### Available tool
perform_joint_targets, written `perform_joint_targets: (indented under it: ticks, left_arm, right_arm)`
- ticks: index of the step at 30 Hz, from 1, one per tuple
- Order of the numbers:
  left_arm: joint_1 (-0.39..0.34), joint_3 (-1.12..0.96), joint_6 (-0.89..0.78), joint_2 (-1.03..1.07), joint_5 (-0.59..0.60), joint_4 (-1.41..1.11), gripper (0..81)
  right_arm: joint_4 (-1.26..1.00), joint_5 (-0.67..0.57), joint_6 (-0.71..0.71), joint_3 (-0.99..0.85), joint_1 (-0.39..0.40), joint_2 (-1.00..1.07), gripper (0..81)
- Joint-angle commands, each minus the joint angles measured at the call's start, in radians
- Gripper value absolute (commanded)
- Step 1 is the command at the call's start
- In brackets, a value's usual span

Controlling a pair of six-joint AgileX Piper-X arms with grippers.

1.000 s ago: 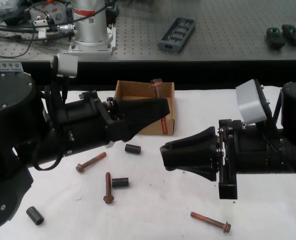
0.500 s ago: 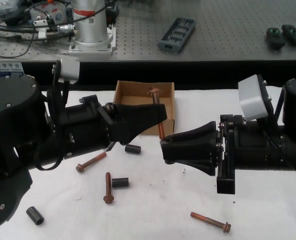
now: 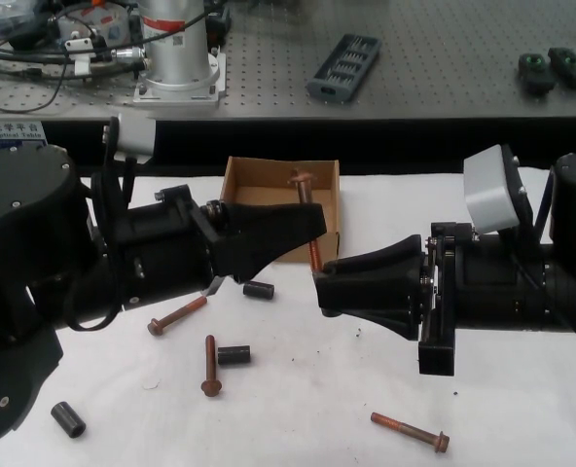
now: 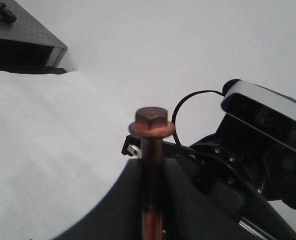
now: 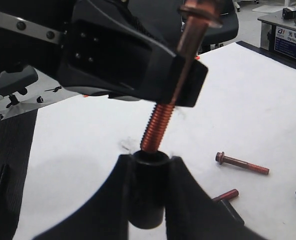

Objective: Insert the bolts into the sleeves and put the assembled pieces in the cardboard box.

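Now | left fingers [image 5: 138, 60]: bolt [image 5: 160, 127] | right fingers [image 5: 195, 215]: sleeve [image 5: 147, 195] | tip at opening

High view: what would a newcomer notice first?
Mid-bench, in front of the box, the left gripper holds a bolt upright, head up. Its threaded tip is at the mouth of the sleeve in the right gripper. Around them, spare bolts and spare sleeves lie scattered on the white sheet.
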Motion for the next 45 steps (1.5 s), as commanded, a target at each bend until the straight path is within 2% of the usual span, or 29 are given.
perform_joint_targets:
  ticks: [1,9,25,32,45]
  left_arm:
    - [0.001,-0.008,-0.022,-0.002,0.016,-0.021,0.6]
    - [0.001,-0.008,-0.04,-0.002,0.016,-0.021,0.6]
    - [0.001,-0.008,-0.054,-0.002,0.122,-0.021,0.6]
    - [0.001,-0.008,-0.054,-0.002,0.127,-0.021,0.6]
    - [0.001,-0.008,-0.027,-0.002,0.106,-0.003,0.6]
  right_arm:
    - [-0.019,0.01,0.019,-0.002,-0.001,-0.006,4.4]
    - [-0.019,0.01,0.025,-0.002,-0.001,-0.006,4.4]
    - [-0.019,-0.026,0.025,-0.002,0.003,-0.006,4.4]
    - [-0.019,-0.028,0.025,-0.002,0.03,-0.006,4.4]
    - [-0.074,-0.028,0.025,-0.002,0.03,-0.006,4.4]
